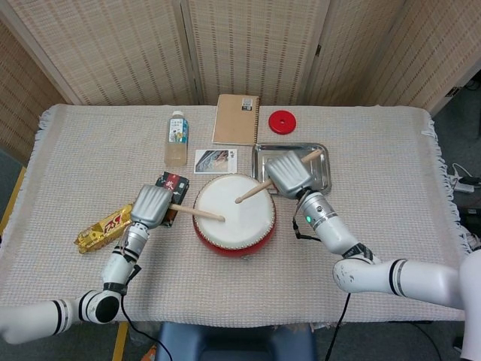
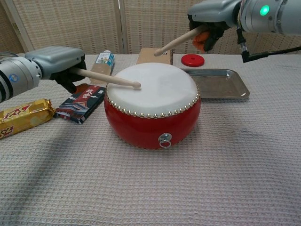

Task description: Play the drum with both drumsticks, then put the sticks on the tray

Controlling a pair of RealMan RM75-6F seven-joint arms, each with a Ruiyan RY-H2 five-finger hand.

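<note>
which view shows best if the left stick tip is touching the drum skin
The chest view: side-on, the left drumstick tip meets the drum skin just left of its centre. The head view looks straight down, so the stick overlaps the skin; contact can't be judged.

The left hand [image 2: 56, 63] is sitting at the left edge of the chest frame, its grey back turned upward and its dark fingers [image 2: 66, 77] curling under to grip a drumstick [image 2: 106, 80] that is pointing toward the frame's centre. In the head view the left forearm is rising from the lower left corner up to this hand [image 1: 151, 205]. The right hand [image 2: 211, 19] is hanging high in the upper right of the chest frame, fingers wrapping a second drumstick [image 2: 171, 43] that is slanting down to the left. Its forearm, showing a green light, is running off the right edge. In the head view the right hand [image 1: 289, 174] is lying just right of centre, its arm bending in from the lower right.
</note>
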